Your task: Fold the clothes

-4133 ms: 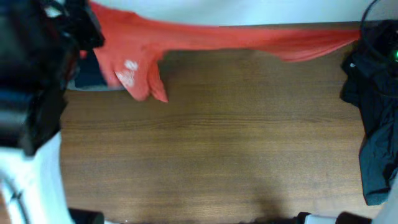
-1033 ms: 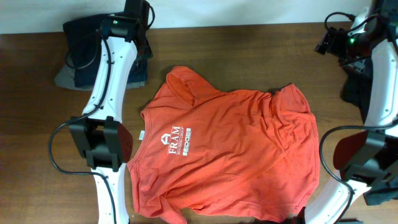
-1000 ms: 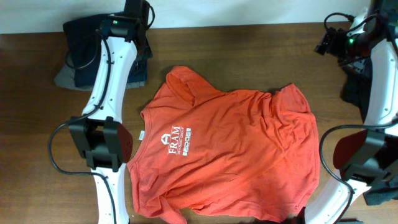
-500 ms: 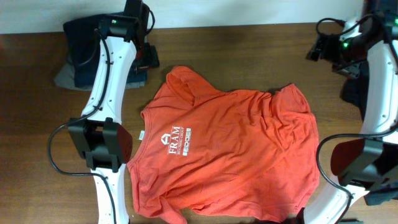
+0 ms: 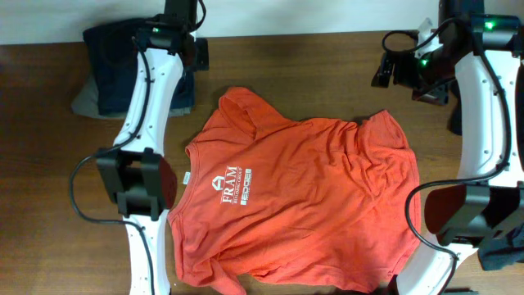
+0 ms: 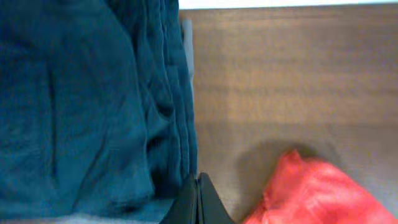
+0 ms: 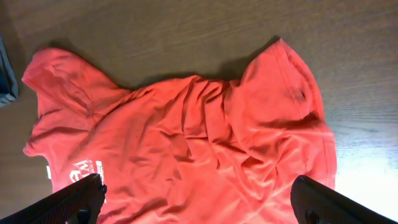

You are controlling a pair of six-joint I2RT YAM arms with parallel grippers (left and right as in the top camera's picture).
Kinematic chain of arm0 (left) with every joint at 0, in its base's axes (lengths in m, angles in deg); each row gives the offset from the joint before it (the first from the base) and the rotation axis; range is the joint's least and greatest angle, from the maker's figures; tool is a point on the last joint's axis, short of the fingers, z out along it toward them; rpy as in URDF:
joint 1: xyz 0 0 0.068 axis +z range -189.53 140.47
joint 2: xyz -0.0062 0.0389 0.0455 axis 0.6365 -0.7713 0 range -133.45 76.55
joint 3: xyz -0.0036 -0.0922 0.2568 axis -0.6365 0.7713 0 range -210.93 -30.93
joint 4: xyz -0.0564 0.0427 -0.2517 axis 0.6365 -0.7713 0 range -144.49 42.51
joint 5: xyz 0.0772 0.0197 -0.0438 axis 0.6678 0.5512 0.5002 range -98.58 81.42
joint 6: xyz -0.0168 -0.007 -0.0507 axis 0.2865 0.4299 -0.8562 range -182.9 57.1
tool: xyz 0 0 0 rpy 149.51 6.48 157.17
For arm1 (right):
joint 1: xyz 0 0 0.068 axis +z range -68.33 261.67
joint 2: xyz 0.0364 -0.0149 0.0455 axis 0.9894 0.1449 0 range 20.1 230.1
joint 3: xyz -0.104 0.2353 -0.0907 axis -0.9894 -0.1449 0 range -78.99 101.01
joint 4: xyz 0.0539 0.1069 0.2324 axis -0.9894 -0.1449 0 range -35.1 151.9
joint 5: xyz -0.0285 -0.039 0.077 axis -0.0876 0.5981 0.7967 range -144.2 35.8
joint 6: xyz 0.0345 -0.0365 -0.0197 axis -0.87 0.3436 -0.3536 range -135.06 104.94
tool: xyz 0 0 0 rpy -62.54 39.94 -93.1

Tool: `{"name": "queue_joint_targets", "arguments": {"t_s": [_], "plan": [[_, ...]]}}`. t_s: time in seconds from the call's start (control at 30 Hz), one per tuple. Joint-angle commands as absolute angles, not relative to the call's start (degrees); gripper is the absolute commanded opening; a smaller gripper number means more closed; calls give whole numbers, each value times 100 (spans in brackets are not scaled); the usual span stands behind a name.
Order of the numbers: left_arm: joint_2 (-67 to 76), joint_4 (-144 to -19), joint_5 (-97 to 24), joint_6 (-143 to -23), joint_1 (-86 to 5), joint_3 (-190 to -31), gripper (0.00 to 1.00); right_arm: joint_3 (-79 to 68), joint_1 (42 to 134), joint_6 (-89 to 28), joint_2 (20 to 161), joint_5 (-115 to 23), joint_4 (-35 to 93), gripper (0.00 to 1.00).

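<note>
The orange-red T-shirt (image 5: pixel 303 205) lies spread print-up in the middle of the worktop (image 5: pixel 327 74). The left fingers (image 6: pixel 198 202) are pressed together on nothing, beside the folded navy stack (image 5: pixel 110 57). The right fingers (image 7: pixel 81 199) gape wide and empty near its far hem corner.

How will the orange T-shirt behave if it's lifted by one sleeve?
Probably floppy: the T-shirt lies flat with soft wrinkles, so it would likely drape from the pinch. It looks thin, so likely light. Pushed, it would probably bunch on the wooden table rather than slide whole.
</note>
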State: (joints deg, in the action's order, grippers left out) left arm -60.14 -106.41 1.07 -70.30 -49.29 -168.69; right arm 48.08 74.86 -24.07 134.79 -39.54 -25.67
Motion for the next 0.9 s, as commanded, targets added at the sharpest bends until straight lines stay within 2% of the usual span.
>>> {"name": "queue_joint_targets", "arguments": {"t_s": [0.0,0.2,0.47,0.87], "plan": [[-6488,-10210,225,-6901,-4721,-16941,0,4830,7530,-2313,13335,-3945,-2665,100],[-7021,-9301,137,-6724,-4370,-16941,0,4830,7527,-2121,13335,-3965,-2862,93],[-7570,-8575,-199,-6064,-4070,-16941,0,4830,7527,-2121,13335,-3967,-2877,92],[-8105,-8602,-193,-6066,-3467,-16941,0,4830,7530,-2123,13335,-3965,-2882,91]]}}
